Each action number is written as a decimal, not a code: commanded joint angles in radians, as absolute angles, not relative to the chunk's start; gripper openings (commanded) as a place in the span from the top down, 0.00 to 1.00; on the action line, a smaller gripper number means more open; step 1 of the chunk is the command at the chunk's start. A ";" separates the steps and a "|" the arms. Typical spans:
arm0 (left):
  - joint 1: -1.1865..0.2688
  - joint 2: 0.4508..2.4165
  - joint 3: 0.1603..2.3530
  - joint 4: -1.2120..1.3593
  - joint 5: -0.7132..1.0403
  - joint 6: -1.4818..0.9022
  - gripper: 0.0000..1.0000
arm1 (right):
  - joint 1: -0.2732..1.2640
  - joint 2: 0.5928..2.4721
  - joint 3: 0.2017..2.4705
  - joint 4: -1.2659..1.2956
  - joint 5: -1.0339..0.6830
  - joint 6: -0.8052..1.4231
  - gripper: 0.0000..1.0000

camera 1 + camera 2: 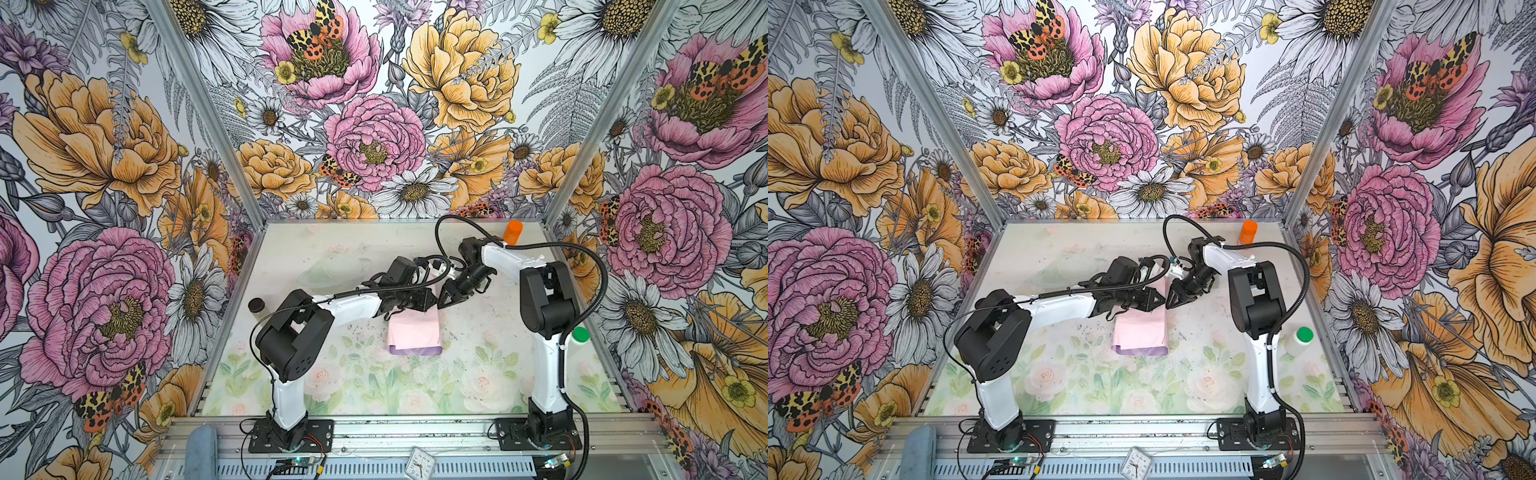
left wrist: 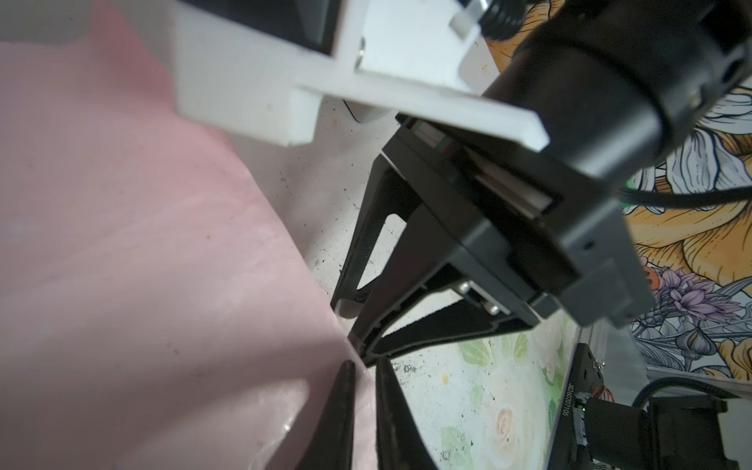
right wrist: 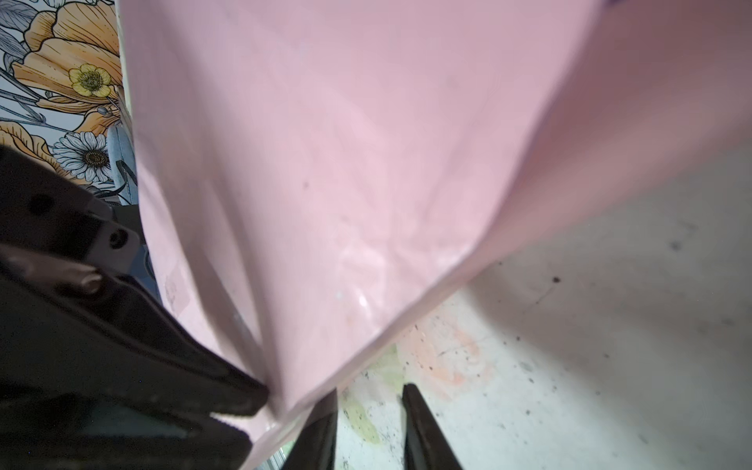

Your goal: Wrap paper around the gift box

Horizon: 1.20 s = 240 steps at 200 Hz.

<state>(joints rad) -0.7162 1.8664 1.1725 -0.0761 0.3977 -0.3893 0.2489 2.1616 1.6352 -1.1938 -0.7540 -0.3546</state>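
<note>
The paper [image 1: 415,332] lies folded at the table's middle in both top views, pale pink face up, with a lilac strip along its near edge [image 1: 1142,351]. The gift box is hidden. My left gripper [image 2: 366,382] is shut on a raised corner of the paper [image 2: 142,264], and pink sheet shows between its fingers. In a top view it sits at the sheet's far right [image 1: 433,302]. My right gripper [image 3: 370,411] is open. Bare table shows between its fingers, and the paper's corner [image 3: 346,162] ends just beside one finger [image 3: 323,427]. The two grippers nearly meet tip to tip [image 1: 1169,301].
An orange-capped bottle [image 1: 514,232] stands at the back right. A white bottle with a green cap [image 1: 579,337] stands beside the right arm. At the left are a small dark jar [image 1: 257,306] and a clear plastic dish [image 1: 332,270]. A small clock [image 1: 419,463] lies on the front rail.
</note>
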 commanded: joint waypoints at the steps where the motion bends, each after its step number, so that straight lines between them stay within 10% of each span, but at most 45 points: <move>1: -0.709 1.865 1.142 -0.129 0.339 -0.376 0.85 | 0.238 2.180 1.662 -1.160 -0.750 -0.335 0.69; 107: -0.709 1.863 1.141 -0.125 0.338 -0.379 0.85 | 0.147 2.023 1.519 -1.022 -0.698 -0.233 0.57; 240: -0.708 1.771 1.175 -0.080 0.361 -0.400 0.73 | 0.177 1.820 1.400 -1.019 -0.861 -0.300 0.66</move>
